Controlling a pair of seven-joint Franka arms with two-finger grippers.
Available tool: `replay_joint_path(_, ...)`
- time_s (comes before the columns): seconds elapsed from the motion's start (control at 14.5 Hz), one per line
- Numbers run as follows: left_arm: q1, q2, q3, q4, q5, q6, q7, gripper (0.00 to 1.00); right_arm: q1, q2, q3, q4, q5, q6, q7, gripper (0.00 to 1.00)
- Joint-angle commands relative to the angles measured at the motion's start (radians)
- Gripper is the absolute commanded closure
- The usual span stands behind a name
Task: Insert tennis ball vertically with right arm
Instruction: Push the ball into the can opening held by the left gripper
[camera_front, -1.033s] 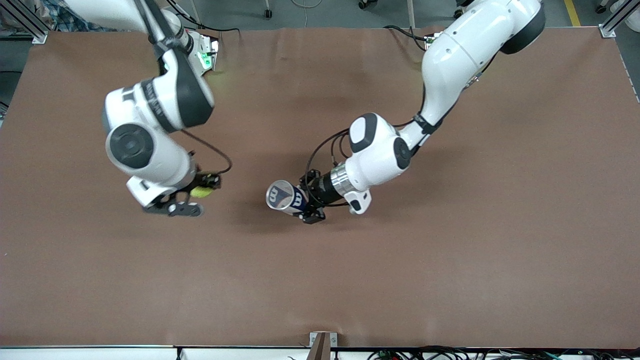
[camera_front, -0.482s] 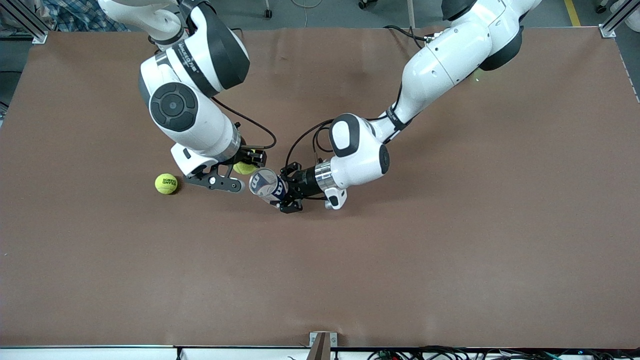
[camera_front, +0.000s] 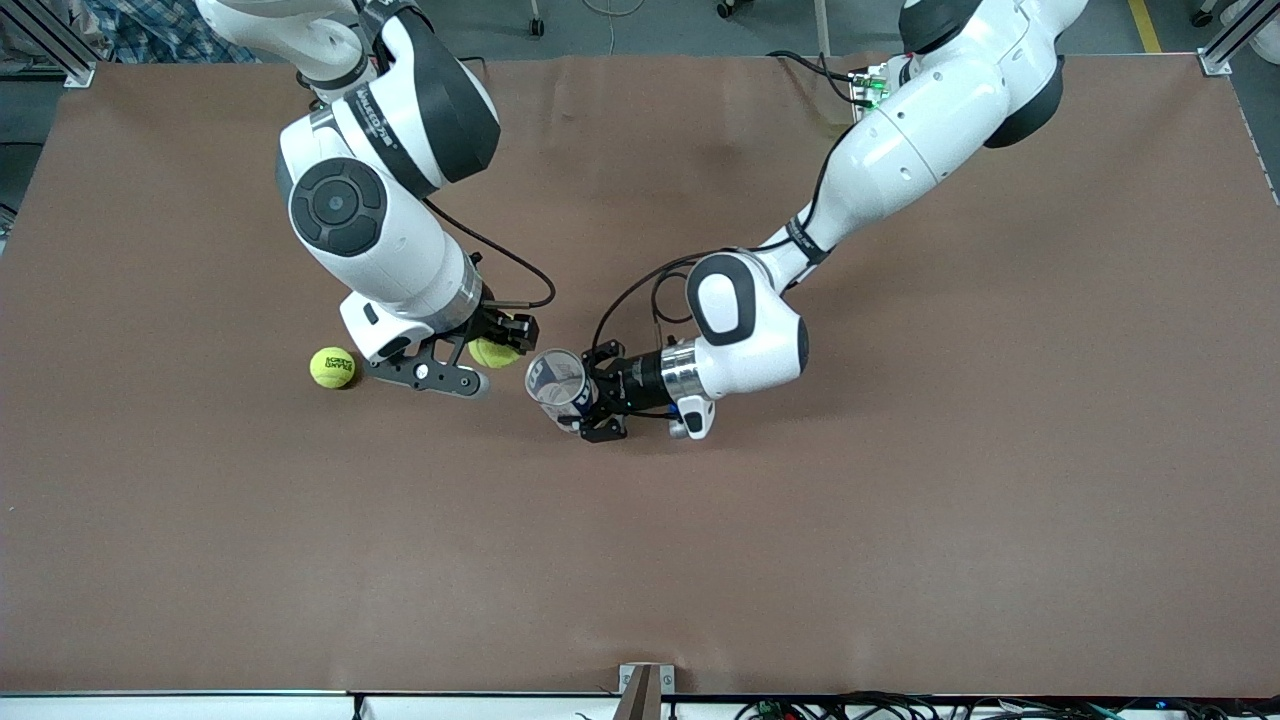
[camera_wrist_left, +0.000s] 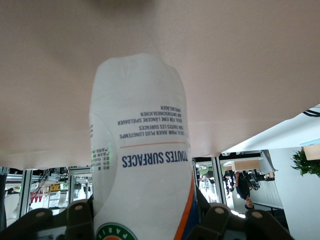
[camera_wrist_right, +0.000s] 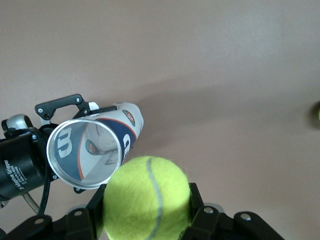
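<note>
A yellow-green tennis ball (camera_front: 493, 352) (camera_wrist_right: 147, 197) sits between the fingers of my right gripper (camera_front: 497, 351) (camera_wrist_right: 147, 212), which is shut on it above the table. Right beside it, my left gripper (camera_front: 590, 396) (camera_wrist_left: 145, 225) is shut on a clear tennis-ball can (camera_front: 556, 378) (camera_wrist_left: 142, 145) with a white, blue and orange label. The can (camera_wrist_right: 90, 152) hangs tilted in the air, its open round mouth turned up and toward the ball. Ball and can mouth are close but apart.
A second tennis ball (camera_front: 332, 367) lies on the brown table (camera_front: 900, 500), beside the right gripper toward the right arm's end. The right arm's bulky wrist hangs over the table just above that ball. A metal bracket (camera_front: 645, 690) stands at the table's near edge.
The right arm has swung with its ball toward the middle, uncovering the second ball. The left gripper brought the can up to it, then drew it slightly back and turned its mouth upward.
</note>
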Motion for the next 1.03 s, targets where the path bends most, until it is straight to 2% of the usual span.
replay_joint_path(0.0, 0.021, 0.012, -0.019, -0.006, -0.030, -0.016, 0.062, 0.34, 0.009, 0.027, -0.004, 0.033, 0.017, 0.047, 0.016, 0.54)
replay_joint_path(0.21, 0.043, 0.013, -0.019, -0.020, -0.034, -0.069, 0.065, 0.34, 0.015, 0.033, -0.004, 0.033, 0.019, 0.077, 0.033, 0.54)
replay_joint_path(0.96, 0.070, 0.029, -0.007, -0.031, -0.043, -0.093, 0.090, 0.34, 0.099, 0.096, -0.004, 0.033, 0.019, 0.200, 0.101, 0.54)
